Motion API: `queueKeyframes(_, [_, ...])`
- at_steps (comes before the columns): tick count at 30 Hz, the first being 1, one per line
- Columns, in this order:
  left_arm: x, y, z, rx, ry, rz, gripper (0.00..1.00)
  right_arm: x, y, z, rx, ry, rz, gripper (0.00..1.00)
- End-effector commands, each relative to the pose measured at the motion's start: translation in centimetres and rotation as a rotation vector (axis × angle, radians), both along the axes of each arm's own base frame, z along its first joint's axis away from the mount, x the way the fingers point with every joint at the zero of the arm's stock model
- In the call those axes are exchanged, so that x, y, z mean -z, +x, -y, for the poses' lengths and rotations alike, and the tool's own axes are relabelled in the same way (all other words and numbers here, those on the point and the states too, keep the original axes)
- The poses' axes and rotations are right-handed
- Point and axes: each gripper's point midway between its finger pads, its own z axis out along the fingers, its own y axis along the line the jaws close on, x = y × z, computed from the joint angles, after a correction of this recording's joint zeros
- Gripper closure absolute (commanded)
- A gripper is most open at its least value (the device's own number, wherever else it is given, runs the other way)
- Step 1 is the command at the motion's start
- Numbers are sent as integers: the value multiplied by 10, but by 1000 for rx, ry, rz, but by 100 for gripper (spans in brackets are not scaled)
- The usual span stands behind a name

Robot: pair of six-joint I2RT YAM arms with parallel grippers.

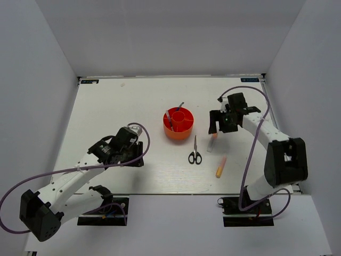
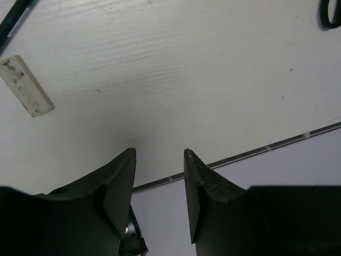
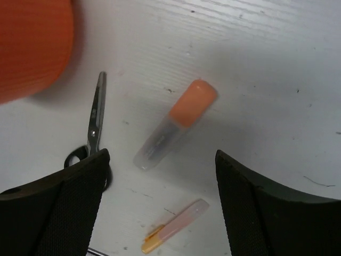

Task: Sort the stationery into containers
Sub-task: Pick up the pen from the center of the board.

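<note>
Behind right gripper (image 3: 161, 153), scissors (image 3: 96, 114) handles half hidden

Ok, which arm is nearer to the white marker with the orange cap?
Right. The right arm's open jaws hang directly over the marker. The left arm is far off across the table, beyond the scissors.

Robotics lab test cell: white tabletop (image 1: 122, 101) boxed in by plain white panels (image 1: 170, 37); cabled left arm (image 1: 74, 184) and right arm (image 1: 264, 133) bolted at near edge
</note>
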Motion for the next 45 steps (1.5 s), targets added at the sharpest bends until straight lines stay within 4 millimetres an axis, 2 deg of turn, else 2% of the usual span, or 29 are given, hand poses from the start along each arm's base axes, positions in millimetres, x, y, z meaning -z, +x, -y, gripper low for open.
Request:
queueKeyframes(1, [-3, -6, 1, 6, -32, 16, 48, 15, 8, 12, 302, -74, -159, 20])
queueKeyframes(3, [-2, -9, -1, 7, -36, 18, 48, 29, 5, 12, 346, -87, -204, 30])
queueKeyframes(4, [-1, -10, -1, 4, -41, 14, 48, 34, 6, 15, 381, -89, -206, 39])
queueKeyframes(8, [6, -15, -4, -2, -40, 7, 48, 46, 6, 7, 399, -83, -230, 50])
queueKeyframes(12, [10, -18, -4, -3, -40, -6, 48, 57, 11, 9, 415, -121, -232, 50])
queueKeyframes(20, [6, -20, -8, -11, -38, -2, 48, 92, 9, 13, 428, -219, -277, 53])
queueKeyframes(23, [6, -23, -10, -13, -35, -6, 48, 98, 6, 15, 437, -240, -301, 64])
queueKeyframes(26, [6, -21, -16, -31, -10, 12, 48, 98, 2, 14, 430, -231, -311, 84])
queueKeyframes(27, [6, -22, -16, -31, -14, 15, 48, 97, 2, 13, 414, -222, -312, 95])
queueKeyframes(28, [6, -21, -17, -34, -12, 19, 48, 92, 3, 11, 407, -208, -303, 100])
queueKeyframes(29, [7, -22, -18, -34, -6, 14, 49, 88, 5, 10, 399, -198, -294, 100])
queueKeyframes(32, [9, -24, -19, -36, -5, 8, 49, 57, 23, -5, 310, -115, -169, 100])
queueKeyframes(33, [8, -24, -19, -36, -6, 10, 49, 37, 24, -22, 219, -17, -142, 100])
queueKeyframes(34, [7, -23, -18, -37, -10, 11, 49, 18, 36, -33, 164, 22, -78, 100])
queueKeyframes(36, [7, -23, -18, -38, -12, 13, 49, -4, 38, -48, 67, 89, -33, 100])
queueKeyframes(37, [5, -22, -17, -42, -16, 14, 49, -31, 48, -63, -17, 152, 34, 100])
queueKeyframes(38, [7, -23, -17, -39, -13, 8, 49, -40, 50, -69, -72, 170, 66, 100])
queueKeyframes(40, [6, -22, -17, -41, -16, 15, 49, -75, 57, -89, -219, 240, 176, 100])
queueKeyframes(44, [6, -19, -16, -52, -20, 23, 51, -116, 69, -121, -375, 393, 324, 100])
queueKeyframes(45, [6, -19, -17, -53, -16, 16, 51, -120, 73, -123, -387, 404, 350, 100])
